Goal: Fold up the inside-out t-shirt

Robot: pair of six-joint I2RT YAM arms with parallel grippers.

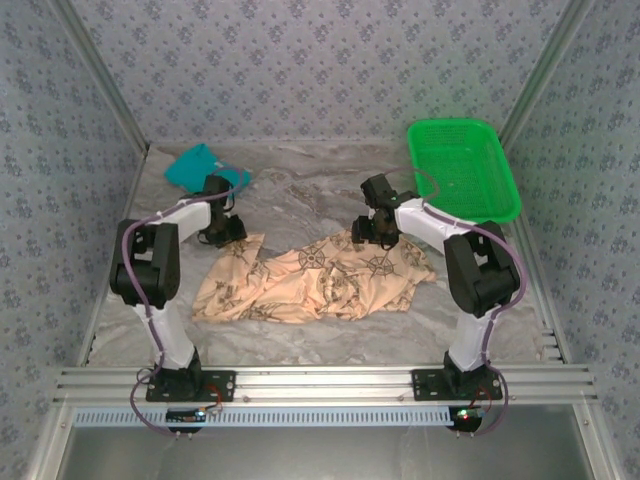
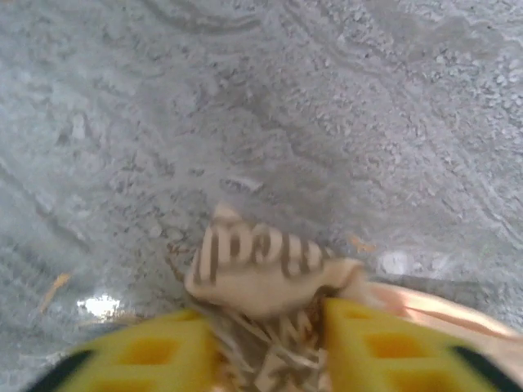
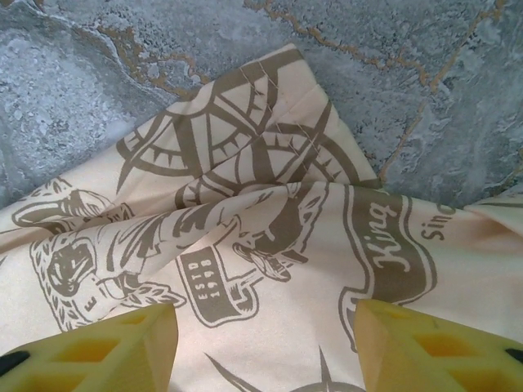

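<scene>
Your shirt [image 1: 320, 278] lay crumpled mid-table [image 1: 300, 340], between the two arms, and was not yet folded. You had the left claw [image 2: 265, 327] at the shirt's far left corner. Its jaws were drawn narrow, with a bunch of striped-print cloth pinched between them. That looked like a hold taken to lift or stretch that corner so the cloth could be spread. Your right claw [image 3: 265, 327] hung just over the shirt's far edge, near a puckered ridge of cloth. Its jaws were wide and held nothing, probably lined up to take a matching corner. Under it, the print read "King" on a banner, a cut-off "Sinc", and "ESTD" above a year too small to be sure of.
</scene>
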